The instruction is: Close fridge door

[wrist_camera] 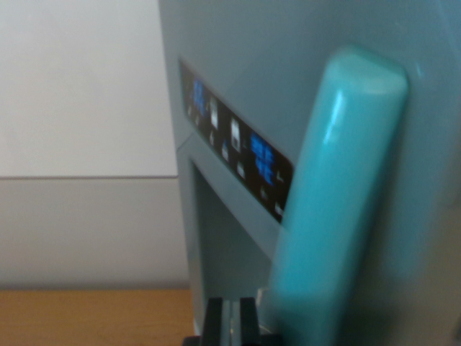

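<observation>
Fridge door (pixel 288 79) fills the frame from centre to the wrist view's right, pale grey-green, seen very close and slightly blurred. Door handle (pixel 331 209): teal bar, long axis running from about 7 o'clock up to 1 o'clock, rounded top end near the upper right, lower end running out of frame at the bottom edge. Handle lies in front of the door face.

Control panel (pixel 234 148): dark strip with blue lit digits and small white icons, slanting from 10 o'clock down to 4 o'clock, its lower end meeting the handle's left edge. Below the panel, a recessed dispenser bay (pixel 227 252), shadowed.

Hand (pixel 230 324): only two black finger tips show at 6 o'clock, at the bottom edge, upright and parallel, with a narrow pale gap between them. Nothing seen held. They sit just left of the handle's lower end; contact cannot be judged.

Outward at 9 o'clock: white wall (pixel 79 86). Wooden surface (pixel 86 317) at 7 o'clock.
</observation>
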Available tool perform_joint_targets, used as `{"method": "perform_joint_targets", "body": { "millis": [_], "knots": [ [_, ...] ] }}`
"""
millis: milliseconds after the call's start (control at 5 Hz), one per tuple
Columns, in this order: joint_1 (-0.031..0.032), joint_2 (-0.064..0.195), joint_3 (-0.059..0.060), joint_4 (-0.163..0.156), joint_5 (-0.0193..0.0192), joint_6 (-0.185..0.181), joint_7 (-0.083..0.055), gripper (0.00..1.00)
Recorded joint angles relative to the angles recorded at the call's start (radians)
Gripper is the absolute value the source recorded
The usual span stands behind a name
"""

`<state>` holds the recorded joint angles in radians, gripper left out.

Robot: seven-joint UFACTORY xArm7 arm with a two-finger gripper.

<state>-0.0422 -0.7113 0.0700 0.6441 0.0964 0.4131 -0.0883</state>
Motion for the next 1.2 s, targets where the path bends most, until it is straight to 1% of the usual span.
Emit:
{"method": "perform_joint_targets", "body": {
  "millis": [200, 400, 600, 800, 1000, 1200],
  "knots": [
    [0.0000, 0.058, -0.013, 0.038, 0.0000, -0.006, 0.000, 1.00],
    [0.0000, 0.058, -0.013, 0.038, 0.0000, -0.006, 0.000, 1.00],
    [0.0000, 0.090, -0.047, 0.049, 0.0000, -0.006, 0.000, 1.00],
    [0.0000, 0.090, -0.047, 0.049, 0.0000, -0.006, 0.000, 1.00],
    [0.0000, 0.108, -0.095, 0.073, 0.0000, -0.006, 0.000, 1.00],
    [0.0000, 0.108, -0.095, 0.073, 0.0000, -0.006, 0.000, 1.00]
  ]
}}
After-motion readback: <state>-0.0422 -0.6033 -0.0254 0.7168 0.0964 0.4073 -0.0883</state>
